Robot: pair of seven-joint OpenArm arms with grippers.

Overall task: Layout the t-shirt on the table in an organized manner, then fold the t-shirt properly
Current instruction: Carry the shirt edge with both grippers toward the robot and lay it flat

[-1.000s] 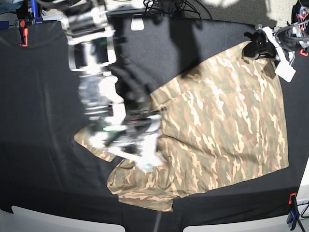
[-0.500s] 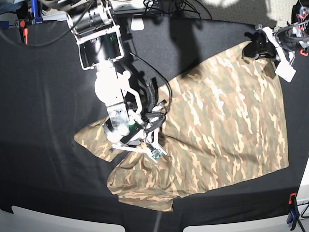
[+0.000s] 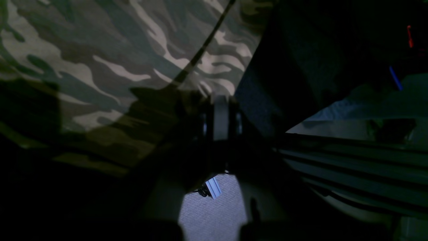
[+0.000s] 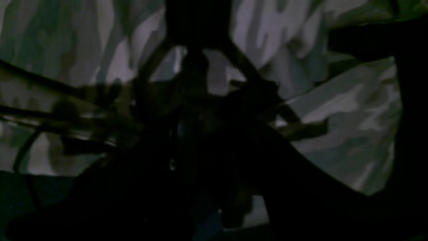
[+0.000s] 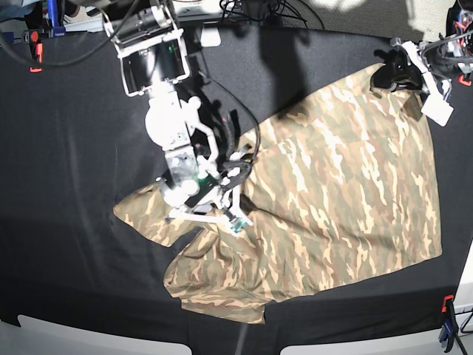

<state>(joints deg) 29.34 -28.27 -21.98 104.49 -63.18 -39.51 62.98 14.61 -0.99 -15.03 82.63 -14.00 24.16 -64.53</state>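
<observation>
The t-shirt (image 5: 332, 192) is lying spread but skewed on the table (image 5: 66, 133), its long axis running on a diagonal from the far corner at the base view's upper right down to the bunched, rumpled end near the table's middle and front, so it is not yet laid out square. The left gripper (image 5: 399, 70) is sitting at that far upper-right corner with its jaws closed tight, and the left wrist view, with camouflage cloth (image 3: 117, 67) running right up to the dark jaws, is suggesting that they are pinching the hem there, though the shadow is making that hard to confirm. The right gripper (image 5: 214, 211) is hovering over the crumpled near end, where a sleeve-like flap is sticking out toward the base view's left; its jaws are standing partly apart, and the right wrist view (image 4: 334, 117) is too dark to tell whether any fabric is caught between them. What the coming move is turning on is this opposition: the two grippers are sitting at opposite ends of the diagonal, with the right arm much the nearer to the bunched folds that need drawing away from the pinned corner to flatten the cloth.
</observation>
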